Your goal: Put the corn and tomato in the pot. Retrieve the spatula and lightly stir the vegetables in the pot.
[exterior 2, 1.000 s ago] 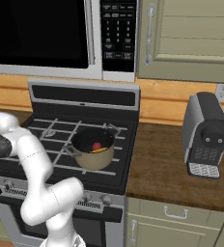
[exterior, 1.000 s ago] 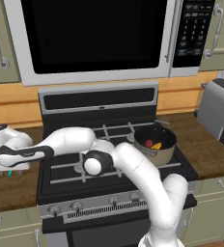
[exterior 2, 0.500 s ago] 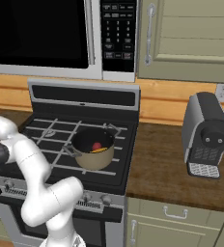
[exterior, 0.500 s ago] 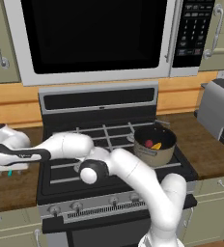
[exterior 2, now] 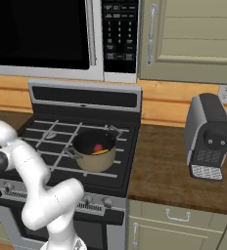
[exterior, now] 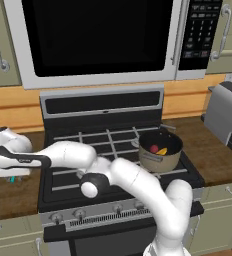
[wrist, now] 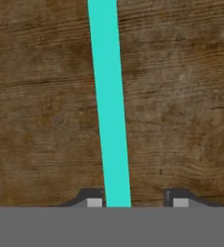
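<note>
We see the gas stove [exterior: 113, 150] filling the middle of the left base view with the wooden counter [exterior: 8, 195] at its lower left, where the arm's hand reaches over open wood just off the stove's left edge. The pot [exterior: 160, 150] sits right of centre on the burner grates, near the stove's right edge, with the tomato [exterior: 154, 148] and the corn [exterior: 162, 151] lying inside it, bare grates to its left. In the hand view the gripper [wrist: 133, 202] straddles the teal spatula [wrist: 109, 106] handle, which runs from top to bottom on bare counter: the left fingertip [wrist: 94, 202] is just beside it, the right one stands apart, so it does not have hold yet.
</note>
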